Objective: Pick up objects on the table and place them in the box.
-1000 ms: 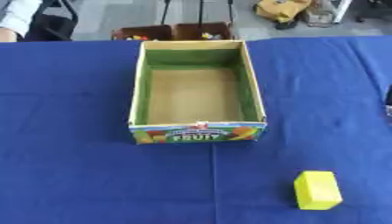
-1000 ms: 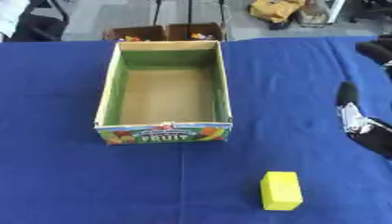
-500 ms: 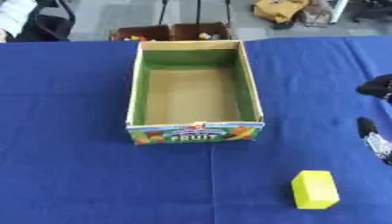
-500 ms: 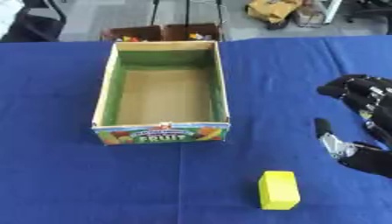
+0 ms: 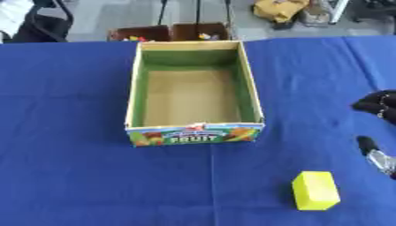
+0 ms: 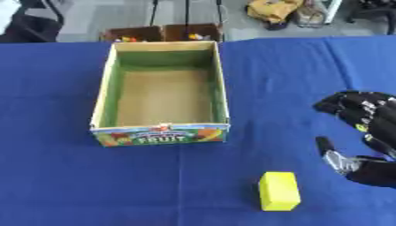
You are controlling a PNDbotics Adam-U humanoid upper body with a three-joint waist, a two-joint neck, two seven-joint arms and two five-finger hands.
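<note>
Change since earlier: right robot hand point(image 6: 363, 137) reaches further in from the right edge than half a second ago, with more of its palm and fingers showing in the right eye view; box and block lie as they did.
Right robot hand: black with silver parts, hovering over the blue cloth at the right side, fingers spread and gently curved, thumb apart below them, holding nothing.
Fingers point(image 6: 344, 106): they point toward the left, level with the near end of the box.
Thumb point(image 6: 331, 152): it lies lower, pointing toward the near end of the box, with a clear gap to the block.
Left robot hand: it shows in neither view.
Yellow block point(image 6: 278, 190): a small bright yellow rectangular piece lying flat on the cloth, near the front edge, right of centre, down and left of the right robot hand, not touched by it.
Box point(image 5: 193, 133): an open cardboard tray with green inner walls and a brown floor, its near end printed with fruit pictures and the word FRUIT; nothing lies inside.
Box position: centre of the cloth, long side running away from the robot, well apart from the yellow block, which sits nearer and to the right.
Tabletop point(image 5: 70, 176): covered in a dark blue cloth with a faint fold line running forward from the box.
Beyond the far edge: a grey floor and brown crates point(image 5: 172, 32) with small coloured things inside.
</note>
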